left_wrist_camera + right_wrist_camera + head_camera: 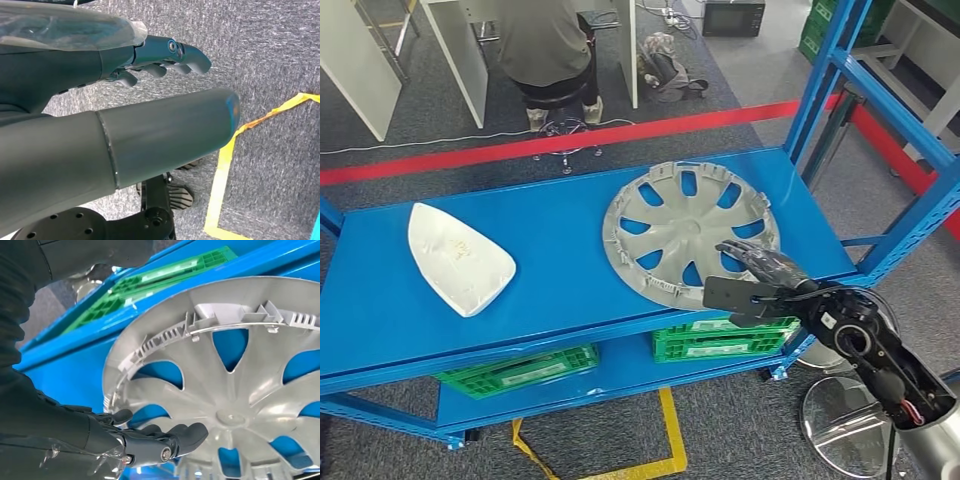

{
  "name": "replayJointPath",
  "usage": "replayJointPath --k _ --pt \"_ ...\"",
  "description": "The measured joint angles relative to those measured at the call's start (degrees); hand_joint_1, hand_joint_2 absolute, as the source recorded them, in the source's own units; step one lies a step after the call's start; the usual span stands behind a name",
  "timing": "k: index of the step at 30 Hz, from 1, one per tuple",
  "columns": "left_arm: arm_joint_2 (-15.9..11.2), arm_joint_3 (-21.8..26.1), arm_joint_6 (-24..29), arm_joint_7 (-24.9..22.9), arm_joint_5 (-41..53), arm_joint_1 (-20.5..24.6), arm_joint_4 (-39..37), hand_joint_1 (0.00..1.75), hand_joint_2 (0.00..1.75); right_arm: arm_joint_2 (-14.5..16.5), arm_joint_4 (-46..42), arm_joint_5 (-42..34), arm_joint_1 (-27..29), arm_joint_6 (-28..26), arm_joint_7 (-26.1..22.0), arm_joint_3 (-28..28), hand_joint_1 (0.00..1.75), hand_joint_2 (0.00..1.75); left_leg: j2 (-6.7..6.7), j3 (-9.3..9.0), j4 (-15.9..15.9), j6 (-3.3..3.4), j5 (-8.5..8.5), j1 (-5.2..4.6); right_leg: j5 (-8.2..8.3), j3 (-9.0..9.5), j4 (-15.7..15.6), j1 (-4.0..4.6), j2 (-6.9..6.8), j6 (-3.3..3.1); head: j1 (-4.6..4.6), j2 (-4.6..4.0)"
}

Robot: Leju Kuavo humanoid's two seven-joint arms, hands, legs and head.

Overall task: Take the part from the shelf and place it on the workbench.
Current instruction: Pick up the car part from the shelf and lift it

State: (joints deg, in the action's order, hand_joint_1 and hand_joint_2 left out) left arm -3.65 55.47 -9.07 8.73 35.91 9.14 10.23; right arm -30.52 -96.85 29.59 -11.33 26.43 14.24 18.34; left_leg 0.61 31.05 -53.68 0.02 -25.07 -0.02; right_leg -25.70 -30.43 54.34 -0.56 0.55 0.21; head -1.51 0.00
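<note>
A silver wheel cover (682, 235) lies inner side up on the right half of the blue shelf's top board (554, 215). My right hand (754, 280) reaches in at its near right rim, with the fingers stretched out over the cover's edge and the thumb lower, beside the rim. The right wrist view shows those fingers (166, 440) extended just above the ribbed cover (234, 390), holding nothing. A white curved shell part (456, 258) lies on the left of the same board. My left hand (166, 55) hangs over the grey carpet with its fingers straight and empty.
Green crates (520, 370) (720, 338) sit on the lower board. Blue uprights (848, 70) rise at the shelf's right end. A seated person (546, 45) is behind a red floor line. Round metal bases (844, 420) stand by my right arm. Yellow tape (671, 440) marks the floor.
</note>
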Motion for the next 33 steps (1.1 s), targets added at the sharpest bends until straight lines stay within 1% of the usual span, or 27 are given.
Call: replayJointPath --k 3,7,15,21,26,33 --pt "0.00 0.00 -0.07 -0.07 0.10 0.12 0.00 0.00 0.00 -0.56 1.92 0.54 -1.36 0.51 -1.22 0.50 0.00 1.75 0.01 -0.01 0.00 0.00 0.00 0.00 0.00 0.01 0.00 0.00 -0.01 0.00 0.00 0.00" --pt "0.00 0.00 -0.09 -0.07 0.10 0.18 0.00 0.00 0.00 -0.94 3.59 0.56 -2.21 0.57 -1.44 0.85 0.00 1.75 0.01 0.00 0.00 0.00 0.00 0.00 0.00 0.00 0.00 0.00 0.00 0.00 0.00 0.00" --pt "0.00 0.00 -0.16 -0.07 0.33 0.26 0.00 0.00 0.00 -1.08 5.85 0.36 -3.14 0.64 -1.61 1.25 0.00 1.75 0.00 0.00 0.00 0.00 0.00 0.00 0.00 0.00 0.00 0.00 0.00 0.00 0.00 0.00" --pt "-0.01 0.00 -0.20 -0.20 1.28 0.47 0.00 0.00 0.00 -1.08 7.01 1.23 -4.23 1.13 -2.67 2.50 0.00 1.75 0.01 0.00 0.00 0.00 0.00 0.00 0.00 0.01 0.00 0.00 -0.01 0.00 0.01 0.00" --pt "-0.13 0.00 -0.20 -0.27 1.91 0.87 0.00 0.00 0.00 -1.38 7.99 3.30 -5.46 1.16 -5.53 4.16 0.00 1.75 0.00 0.00 0.00 0.00 0.00 0.00 0.00 0.01 0.01 0.00 0.00 0.00 -0.01 0.00" --pt "-0.29 0.00 -0.20 -0.52 2.38 1.51 0.00 0.00 0.00 -1.61 9.68 6.09 -10.19 2.64 -9.99 6.93 0.00 1.75 0.00 0.00 0.00 0.00 0.00 0.00 0.00 0.02 0.01 0.00 0.01 0.00 -0.02 0.00"
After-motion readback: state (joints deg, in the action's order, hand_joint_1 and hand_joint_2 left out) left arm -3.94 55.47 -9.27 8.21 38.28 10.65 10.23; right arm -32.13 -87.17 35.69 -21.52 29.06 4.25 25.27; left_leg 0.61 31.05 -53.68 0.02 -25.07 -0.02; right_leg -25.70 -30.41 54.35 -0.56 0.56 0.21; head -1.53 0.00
